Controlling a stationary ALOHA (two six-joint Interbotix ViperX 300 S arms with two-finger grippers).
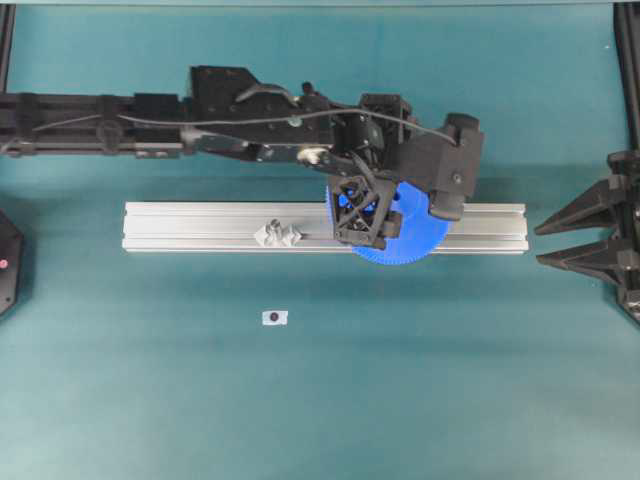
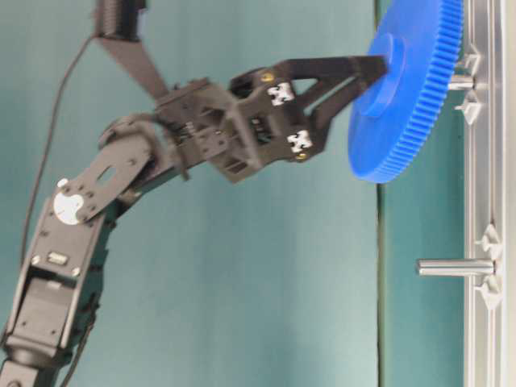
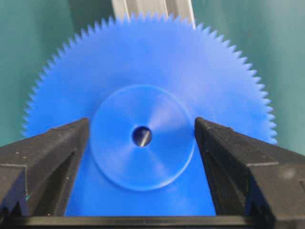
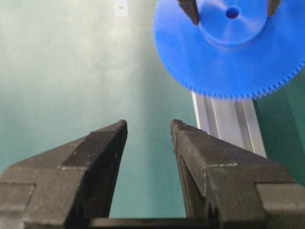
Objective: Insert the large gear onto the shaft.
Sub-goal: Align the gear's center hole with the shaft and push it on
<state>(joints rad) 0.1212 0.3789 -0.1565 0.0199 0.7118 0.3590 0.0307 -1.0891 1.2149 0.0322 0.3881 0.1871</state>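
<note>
Left tool [image 3: 142, 138] spread wide, fingers straddling the large gear [image 1: 405, 235] hub, apparently gripping it; gear sits tilted on the shaft [image 2: 459, 81], on the rail [image 1: 200, 228]. Right tool [image 4: 148, 126] unclenched, empty, parked well off the rail (out of the way).

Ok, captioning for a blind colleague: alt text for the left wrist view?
The large gear, a bright-blue toothed disc, fills the frame, its raised hub sitting between the left gripper's two black fingers. A silver rail shows above it, on a teal table.
</note>
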